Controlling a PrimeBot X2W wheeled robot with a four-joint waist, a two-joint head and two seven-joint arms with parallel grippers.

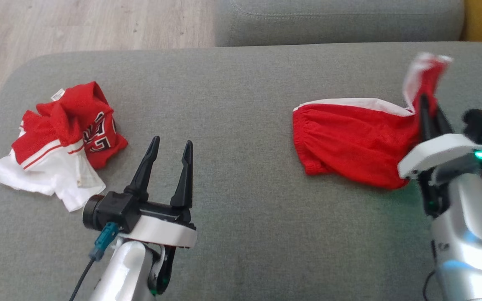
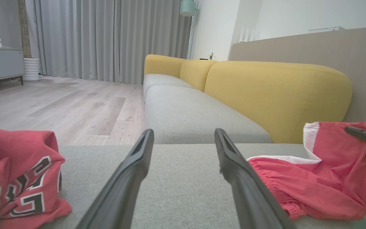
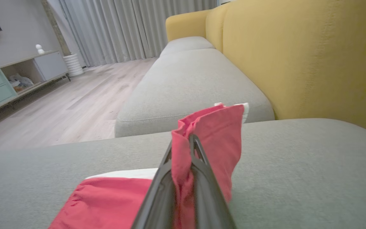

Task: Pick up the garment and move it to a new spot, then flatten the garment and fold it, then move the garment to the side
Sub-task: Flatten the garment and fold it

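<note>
The grey sofa cushion (image 1: 241,234) carries everything. The red shorts (image 1: 341,142), the garment in hand, lie mostly on it just left of the right tool (image 1: 430,106), whose fingers are clamped on one red-and-white corner lifted off the cushion. That reads as a folding step, well under way. The next move calls for folding the held corner over the shorts and letting it go, well clear of the left tool (image 1: 172,141), which hangs empty with its jaws wide apart. A crumpled red-and-white jersey (image 1: 69,129) sits to that tool's left, apart from it. Its black-and-white block lettering is folded and cannot be read whole, and its white label (image 1: 58,94) is too small to read.
</note>
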